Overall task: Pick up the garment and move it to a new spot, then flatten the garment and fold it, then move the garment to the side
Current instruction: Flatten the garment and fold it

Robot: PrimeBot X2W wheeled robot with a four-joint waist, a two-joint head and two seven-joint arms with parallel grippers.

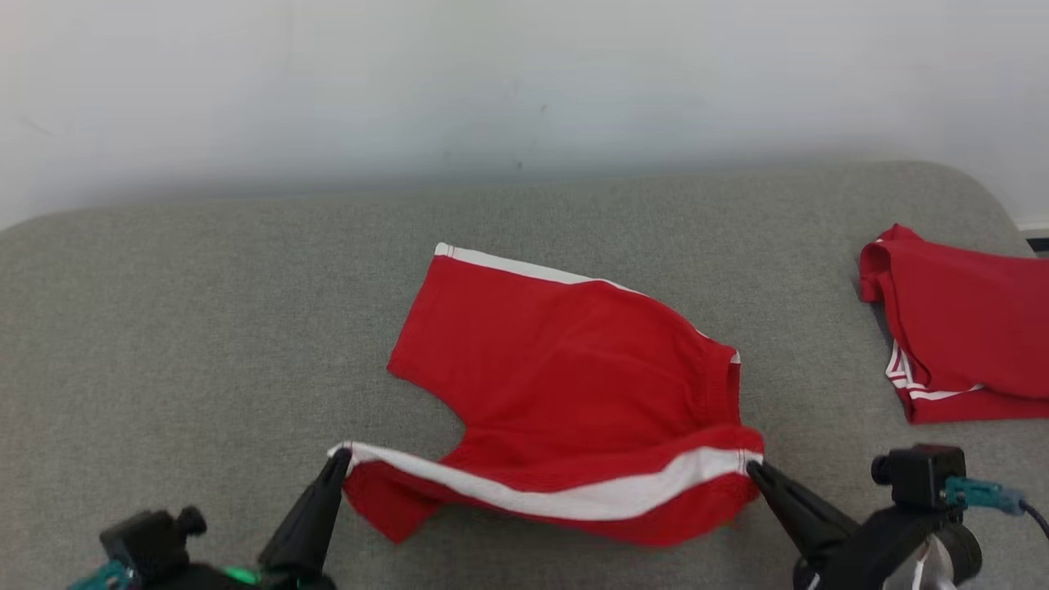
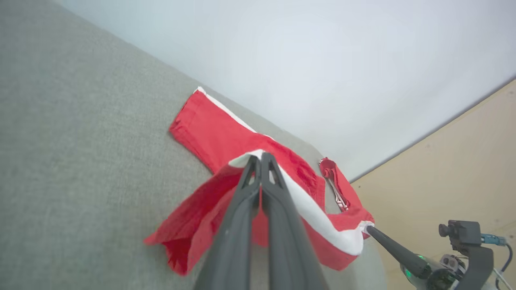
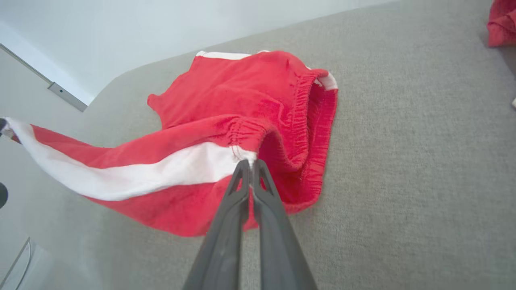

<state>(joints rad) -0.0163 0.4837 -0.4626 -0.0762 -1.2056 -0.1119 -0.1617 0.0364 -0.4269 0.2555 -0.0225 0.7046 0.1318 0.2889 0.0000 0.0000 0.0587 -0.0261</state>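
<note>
Two grippers sit closest, at the bottom of the head view. The left gripper (image 1: 340, 459) has its two dark fingers pressed together on the hem end of a white stripe (image 1: 574, 496). The right gripper (image 1: 752, 469) is likewise clamped on the same stripe's other end, at the waistband. Between them hangs the near edge of one pair of red shorts (image 1: 565, 385), with the stripe drawn into a shallow sag from tip to tip. The rest of the shorts lies on the middle of the single grey padded surface (image 1: 205, 328), the far leg spread flat and edged by another white stripe. There are two red garments in all. The second red garment (image 1: 967, 328) lies well apart at the surface's right end, showing thin white stripes at its edge. A white wall (image 1: 492, 82) rises behind. The left wrist view looks along its closed fingers to the pinched stripe corner and adds a beige floor (image 2: 443, 161) beyond the surface's edge, with the right gripper's tip on the stripe's far end. The right wrist view brings out the gathered elastic waistband (image 3: 300, 117), standing open in a loop just beyond its closed fingertips, and the lifted leg reaching out to the left.
</note>
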